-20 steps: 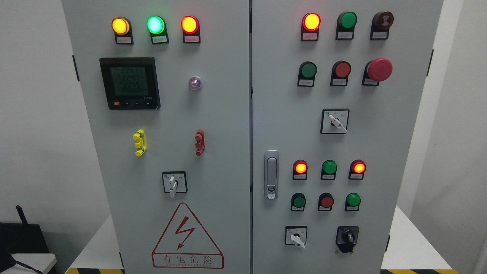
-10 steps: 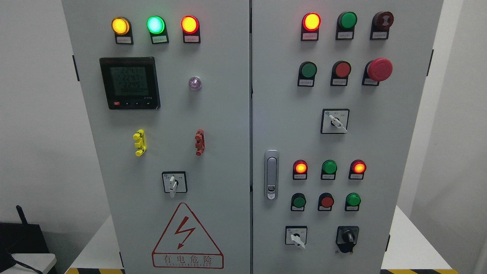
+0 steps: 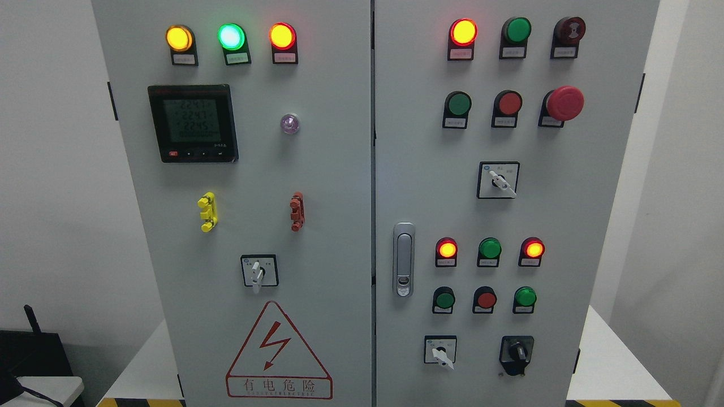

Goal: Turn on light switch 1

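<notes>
White table [image 3: 611, 367] with yellow-black striped front edge, grey electrical cabinet [image 3: 339, 169] standing on it.

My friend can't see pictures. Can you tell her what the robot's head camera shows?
A grey electrical cabinet with two doors fills the view, covered in glowing lamps, push buttons and rotary switches. A big red mushroom button sits upper right. No robot hands show.
</notes>
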Controlling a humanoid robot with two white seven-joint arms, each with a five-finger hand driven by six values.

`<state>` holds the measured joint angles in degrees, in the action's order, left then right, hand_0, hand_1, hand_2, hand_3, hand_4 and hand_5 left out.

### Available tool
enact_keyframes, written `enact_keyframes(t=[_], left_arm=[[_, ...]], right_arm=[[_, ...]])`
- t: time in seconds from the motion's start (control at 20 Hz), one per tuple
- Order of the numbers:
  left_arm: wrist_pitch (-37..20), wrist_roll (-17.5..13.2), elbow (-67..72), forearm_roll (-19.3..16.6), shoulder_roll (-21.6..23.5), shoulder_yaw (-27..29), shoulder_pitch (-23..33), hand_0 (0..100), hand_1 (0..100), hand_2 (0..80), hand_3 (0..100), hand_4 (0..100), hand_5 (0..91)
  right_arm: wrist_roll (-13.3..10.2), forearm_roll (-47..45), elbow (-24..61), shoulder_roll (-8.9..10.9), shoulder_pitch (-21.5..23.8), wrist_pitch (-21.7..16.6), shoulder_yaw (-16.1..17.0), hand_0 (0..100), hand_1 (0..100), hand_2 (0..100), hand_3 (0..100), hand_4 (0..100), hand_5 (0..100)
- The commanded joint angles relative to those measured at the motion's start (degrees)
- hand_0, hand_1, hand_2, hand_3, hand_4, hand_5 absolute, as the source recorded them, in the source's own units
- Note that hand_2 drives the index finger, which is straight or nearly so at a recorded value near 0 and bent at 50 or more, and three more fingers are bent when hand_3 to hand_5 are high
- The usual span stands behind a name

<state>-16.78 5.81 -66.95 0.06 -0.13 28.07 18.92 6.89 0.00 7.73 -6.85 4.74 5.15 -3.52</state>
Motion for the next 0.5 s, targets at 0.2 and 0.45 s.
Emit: enact_keyframes(t=[0.2, 0.45], left_arm=[[-2.65, -0.44, -18.74, 0.03, -0.75, 2.17, -3.54, 54, 0, 21.2, 44, 55, 24.0], [-2.91, -2.55, -20.14, 0.47, -0.84, 1.11, -8.01, 51, 0, 30.0, 53, 62, 39.3]], right_arm=[[-0.04, -1.06, 0.0, 0.0, 0.0, 0.04, 0.0, 12, 39, 0, 0, 0, 0], [-0.04, -0.97, 0.0, 0.0, 0.0, 0.04, 0.0, 12, 39, 0, 0, 0, 0]])
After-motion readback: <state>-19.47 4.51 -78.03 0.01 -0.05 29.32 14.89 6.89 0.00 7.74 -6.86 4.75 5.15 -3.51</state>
